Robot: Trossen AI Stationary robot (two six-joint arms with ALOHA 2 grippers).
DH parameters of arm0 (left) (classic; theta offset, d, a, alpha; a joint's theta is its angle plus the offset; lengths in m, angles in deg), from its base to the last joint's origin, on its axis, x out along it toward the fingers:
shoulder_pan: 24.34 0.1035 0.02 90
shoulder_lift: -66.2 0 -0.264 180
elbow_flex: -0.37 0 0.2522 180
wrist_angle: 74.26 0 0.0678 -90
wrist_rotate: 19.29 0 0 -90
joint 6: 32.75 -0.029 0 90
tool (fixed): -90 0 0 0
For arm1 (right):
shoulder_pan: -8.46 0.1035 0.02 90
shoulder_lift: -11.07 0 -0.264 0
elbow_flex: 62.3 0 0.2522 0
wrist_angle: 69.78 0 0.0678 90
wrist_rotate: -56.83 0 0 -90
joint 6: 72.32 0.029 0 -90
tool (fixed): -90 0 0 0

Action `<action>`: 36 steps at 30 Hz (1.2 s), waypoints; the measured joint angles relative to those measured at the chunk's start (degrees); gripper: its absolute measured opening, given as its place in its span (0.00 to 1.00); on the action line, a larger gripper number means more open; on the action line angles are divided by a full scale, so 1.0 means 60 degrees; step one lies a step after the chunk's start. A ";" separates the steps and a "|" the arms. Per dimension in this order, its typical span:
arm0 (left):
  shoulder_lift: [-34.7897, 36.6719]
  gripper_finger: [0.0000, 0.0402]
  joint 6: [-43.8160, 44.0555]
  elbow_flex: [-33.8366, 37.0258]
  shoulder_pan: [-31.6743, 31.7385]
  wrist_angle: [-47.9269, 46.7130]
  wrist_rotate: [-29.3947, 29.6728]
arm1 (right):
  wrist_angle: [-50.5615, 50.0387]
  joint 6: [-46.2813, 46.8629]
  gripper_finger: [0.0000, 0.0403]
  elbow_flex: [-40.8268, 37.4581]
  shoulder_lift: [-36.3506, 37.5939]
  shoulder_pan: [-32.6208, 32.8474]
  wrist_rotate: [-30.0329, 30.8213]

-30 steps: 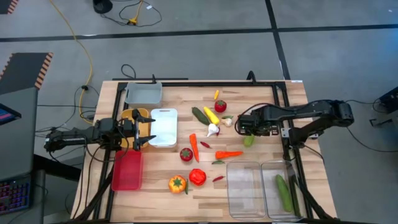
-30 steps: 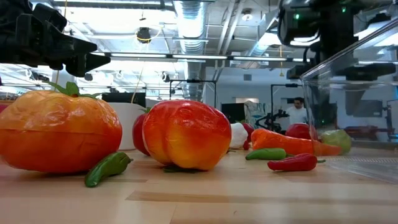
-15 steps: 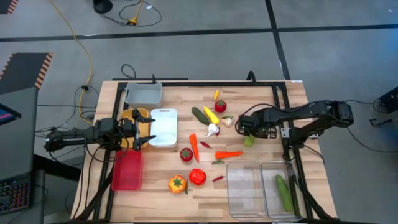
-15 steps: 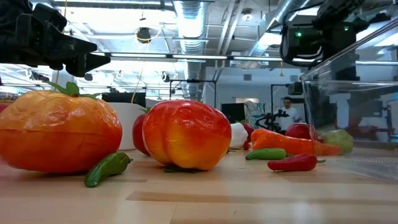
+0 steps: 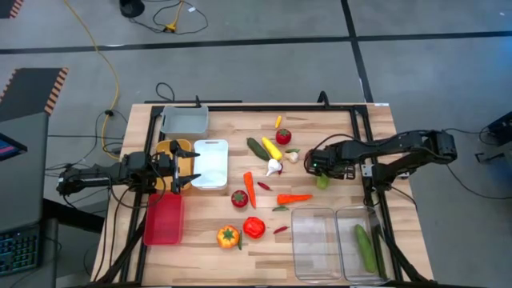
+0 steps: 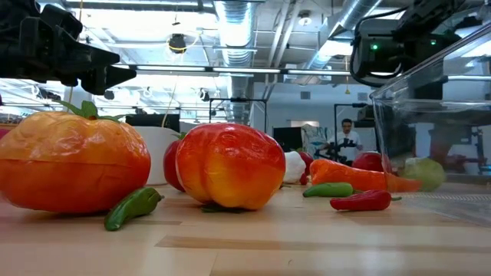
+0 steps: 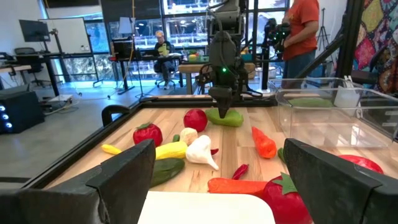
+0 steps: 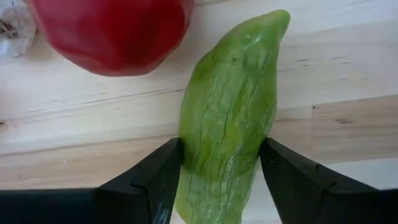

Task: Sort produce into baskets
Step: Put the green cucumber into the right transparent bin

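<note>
Right gripper (image 7: 224, 115) hangs over light green veg (image 7: 225, 117) on far surface (image 7: 239, 146). Nearer: garlic (image 7: 201, 150), tomatoes (image 7: 147, 134), carrot (image 7: 263, 142). Clear bin (image 7: 336, 118) beside them.

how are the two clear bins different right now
The left clear bin shows nothing inside it in the high view, while the right clear bin holds a green cucumber. The right clear bin sits at the table's edge; the left clear bin sits farther in. Both are clear, rectangular and side by side.

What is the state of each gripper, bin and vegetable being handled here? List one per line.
Right gripper: jaws closing on the light green cucumber.
Light green cucumber: not yet held, lying on the table.
Left gripper: jaws open, empty, over the white bin.
White bin: empty.
Red bin: empty.
Outer clear bin: holds one dark green cucumber.
Inner clear bin: empty.
</note>
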 joint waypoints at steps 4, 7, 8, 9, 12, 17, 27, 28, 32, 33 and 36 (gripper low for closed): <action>0.0000 0.85 0.0000 -0.0002 0.0000 0.0004 -0.0002 | -0.0012 -0.0244 0.51 -0.0008 -0.0007 0.0000 0.0000; 0.0000 0.85 -0.0001 0.0000 0.0000 0.0001 0.0000 | -0.0012 -0.0254 0.44 -0.0011 -0.0007 0.0000 0.0000; 0.0002 0.85 -0.0004 0.0000 0.0000 0.0004 -0.0002 | -0.0012 -0.0261 0.42 -0.0011 -0.0007 0.0000 0.0000; 0.0000 0.85 -0.0001 -0.0002 0.0000 0.0004 -0.0003 | -0.0012 -0.0270 0.41 -0.0011 -0.0007 0.0000 0.0000; 0.0000 0.85 0.0000 0.0000 0.0000 0.0004 -0.0004 | -0.0014 -0.0293 0.39 -0.0012 -0.0008 0.0000 0.0000; 0.0002 0.85 0.0000 -0.0002 0.0000 0.0004 0.0000 | -0.0020 -0.0723 0.40 -0.0017 0.0025 0.0004 -0.0017; 0.0000 0.85 0.0000 -0.0004 0.0000 0.0004 -0.0001 | -0.0137 -0.1002 0.39 -0.0074 0.1467 0.0011 -0.0146; 0.0000 0.85 -0.0001 -0.0001 0.0000 0.0002 -0.0001 | -0.0168 -0.1034 0.39 -0.0073 0.1679 0.0011 -0.0146; 0.0000 0.85 0.0000 -0.0004 0.0000 0.0004 0.0000 | -0.0188 -0.1047 0.39 -0.0073 0.2652 0.0011 -0.0160; 0.0003 0.85 0.0000 -0.0003 0.0000 0.0004 0.0000 | -0.0180 -0.1069 0.39 -0.0070 0.2899 0.0011 -0.0245; 0.0004 0.85 0.0000 -0.0002 0.0000 0.0002 0.0000 | -0.0112 -0.1378 0.39 -0.0066 0.3645 0.0164 -0.0623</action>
